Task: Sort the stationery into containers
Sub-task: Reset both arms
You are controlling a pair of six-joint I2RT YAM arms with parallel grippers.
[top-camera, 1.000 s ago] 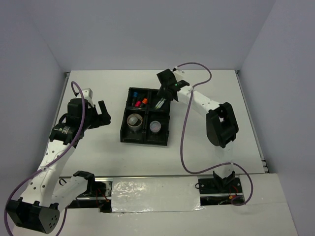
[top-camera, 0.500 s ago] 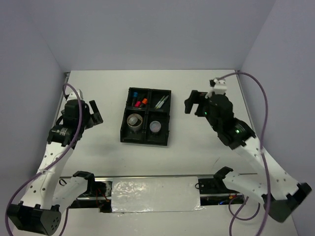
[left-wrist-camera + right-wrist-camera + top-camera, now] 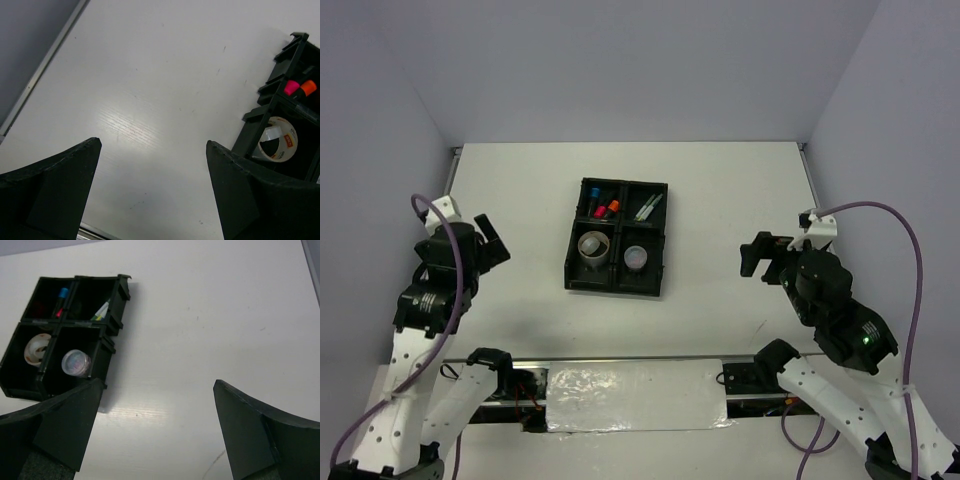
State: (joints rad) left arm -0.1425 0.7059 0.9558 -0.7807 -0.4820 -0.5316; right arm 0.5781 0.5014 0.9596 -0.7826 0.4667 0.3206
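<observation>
A: What surface do we have under us?
B: We see a white table (image 3: 740,190), matt with a soft glare. Pale grey-lilac walls (image 3: 620,70) box it in on the left, far and right sides. A metal rail (image 3: 39,75) runs along its left edge.

A: And what do we find changed from the earlier moments?
B: Both arms have pulled back towards the near edge. The right gripper (image 3: 159,381) hung over the tray's far-right compartment a second ago. Now it sits at the near right, well apart from the tray. The left gripper (image 3: 153,141) has drawn away to the left. We see both pairs of jaws spread wide, with only bare table between them. The tray's contents lie as before.

A: How does the tray look to us?
B: The black four-compartment tray (image 3: 616,289) sits mid-table. Its near-left compartment holds the grey tape ring (image 3: 593,248), and the near-right one holds the round clear tub (image 3: 636,258). In the far-left one we make out a blue cap (image 3: 594,192), an orange cap (image 3: 614,205) and a pink cap (image 3: 291,87). The far-right one holds silver pens (image 3: 646,208) lying slantwise.
</observation>
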